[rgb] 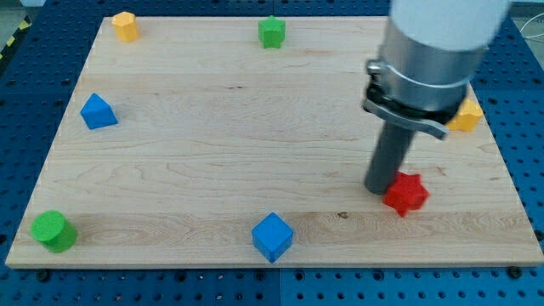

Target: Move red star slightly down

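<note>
Item 1: red star-shaped block, lower right of the frame on the pale wooden board. Your dark rod meets the board at my tip, touching the star's upper-left edge, placed there, you may judge, to shove it rightward.

Item 2: jaws: none fitted; nothing is held.

Item 3: bystanders, well apart: blue cube bottom centre; green cylinder lower left; blue triangular block left; yellow block upper left; green star-like block top centre; yellow block right, partly hidden.

Item 4: writing, brands: none legible.
</note>
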Robot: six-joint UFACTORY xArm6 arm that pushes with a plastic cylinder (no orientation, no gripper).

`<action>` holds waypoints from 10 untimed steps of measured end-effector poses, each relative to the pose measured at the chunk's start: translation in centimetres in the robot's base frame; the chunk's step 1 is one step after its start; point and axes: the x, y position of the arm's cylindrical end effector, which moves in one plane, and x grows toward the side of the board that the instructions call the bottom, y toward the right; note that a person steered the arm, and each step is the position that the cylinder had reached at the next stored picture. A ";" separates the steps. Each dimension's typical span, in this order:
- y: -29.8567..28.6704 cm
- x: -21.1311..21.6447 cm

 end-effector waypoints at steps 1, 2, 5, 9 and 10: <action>3.6 1.0; 6.2 1.5; 4.1 4.3; 6.7 2.0; 8.0 1.1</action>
